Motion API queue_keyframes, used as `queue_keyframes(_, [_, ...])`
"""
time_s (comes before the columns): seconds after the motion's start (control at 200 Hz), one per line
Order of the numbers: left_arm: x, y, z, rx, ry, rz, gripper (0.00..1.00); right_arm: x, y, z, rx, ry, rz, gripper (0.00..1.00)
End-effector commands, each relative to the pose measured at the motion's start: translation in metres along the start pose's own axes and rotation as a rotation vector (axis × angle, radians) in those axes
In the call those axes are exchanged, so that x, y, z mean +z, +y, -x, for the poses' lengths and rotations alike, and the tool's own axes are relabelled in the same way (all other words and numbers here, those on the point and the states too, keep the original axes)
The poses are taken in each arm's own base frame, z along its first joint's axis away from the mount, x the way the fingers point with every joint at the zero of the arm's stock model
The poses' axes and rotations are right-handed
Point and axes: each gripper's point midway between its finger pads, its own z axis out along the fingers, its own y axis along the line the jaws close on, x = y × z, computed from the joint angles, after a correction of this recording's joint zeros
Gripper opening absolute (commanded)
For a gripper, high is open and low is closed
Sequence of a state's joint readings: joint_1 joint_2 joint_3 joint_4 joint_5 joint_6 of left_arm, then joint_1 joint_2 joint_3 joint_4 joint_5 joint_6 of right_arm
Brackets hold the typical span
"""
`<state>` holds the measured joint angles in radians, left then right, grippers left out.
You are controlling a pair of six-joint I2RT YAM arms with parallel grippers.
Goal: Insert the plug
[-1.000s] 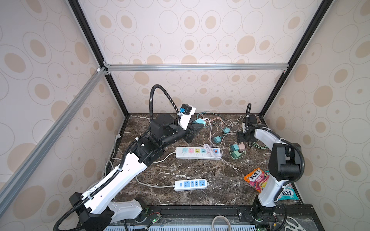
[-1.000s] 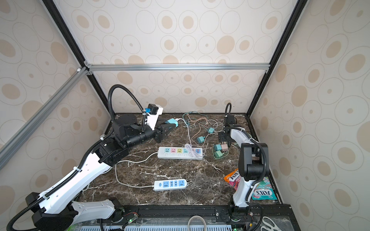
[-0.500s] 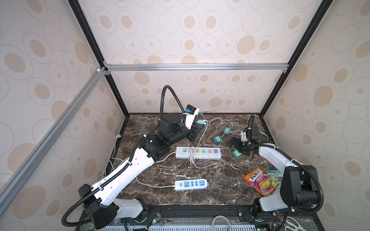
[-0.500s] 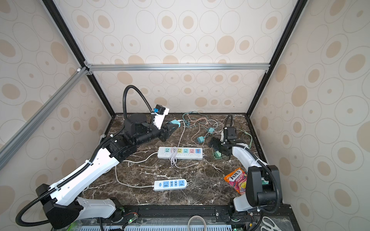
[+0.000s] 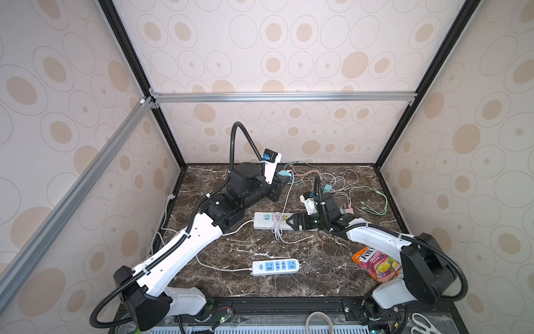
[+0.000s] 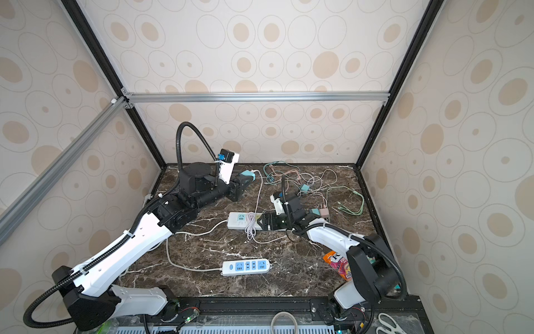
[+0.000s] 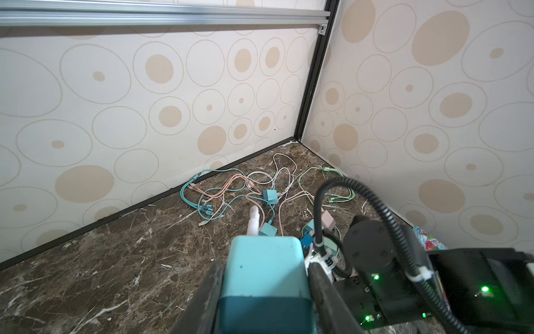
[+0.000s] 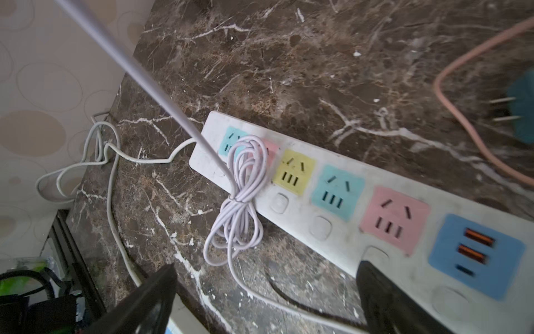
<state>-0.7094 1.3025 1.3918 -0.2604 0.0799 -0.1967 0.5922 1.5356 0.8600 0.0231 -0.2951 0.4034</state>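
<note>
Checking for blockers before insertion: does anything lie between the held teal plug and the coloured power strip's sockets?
The teal plug's coiled white cable lies across the power strip near its corded end, covering one socket and part of another. The right gripper, jaws open, stands over the opposite end. The yellow socket is uncovered.

Right jaws have swung over the far power strip (image 5: 260,222), seemingly wider.

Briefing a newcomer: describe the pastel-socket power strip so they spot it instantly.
Two white strips lie on the marble table. Take the far strip, away from the arm bases, under the right gripper. Its sockets are teal, pink and yellow, with a coiled cable across it; the near strip has blue only.
</note>
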Motion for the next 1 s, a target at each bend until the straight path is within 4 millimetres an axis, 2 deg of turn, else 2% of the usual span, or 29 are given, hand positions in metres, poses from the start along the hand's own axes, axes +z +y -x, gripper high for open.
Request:
queue_keyframes(0.0, [-0.004, 0.003, 0.018, -0.042, -0.044, 0.012, 0.0, 0.029, 0.019, 0.006, -0.108, -0.067, 0.026, 0.97])
queue_keyframes(0.255, [-0.007, 0.013, 0.014, -0.064, -0.033, 0.056, 0.0, 0.077, 0.014, -0.016, -0.239, -0.074, -0.109, 0.95])
queue_keyframes(0.3, [-0.007, 0.014, 0.013, -0.069, -0.03, 0.059, 0.0, 0.081, 0.012, -0.017, -0.261, -0.076, -0.154, 0.9])
queue_keyframes(0.4, [-0.013, 0.019, 0.014, -0.081, -0.04, 0.076, 0.0, 0.085, -0.002, -0.022, -0.268, -0.089, -0.258, 0.7])
queue_keyframes(0.535, [-0.022, 0.021, 0.015, -0.094, -0.054, 0.081, 0.0, 0.084, -0.013, -0.033, -0.294, -0.077, -0.326, 0.58])
queue_keyframes(0.645, [-0.025, 0.024, 0.014, -0.1, -0.05, 0.088, 0.0, 0.079, -0.011, -0.038, -0.31, -0.072, -0.316, 0.44])
queue_keyframes(0.725, [-0.026, 0.023, 0.013, -0.099, -0.043, 0.087, 0.0, 0.069, -0.005, -0.033, -0.319, -0.096, -0.295, 0.32])
queue_keyframes(0.87, [-0.027, 0.024, 0.009, -0.096, -0.033, 0.092, 0.0, 0.044, 0.013, -0.018, -0.347, -0.148, -0.248, 0.19])
queue_keyframes(0.995, [-0.031, 0.033, 0.006, -0.1, -0.041, 0.139, 0.0, 0.018, 0.013, -0.002, -0.338, -0.207, -0.268, 0.12])
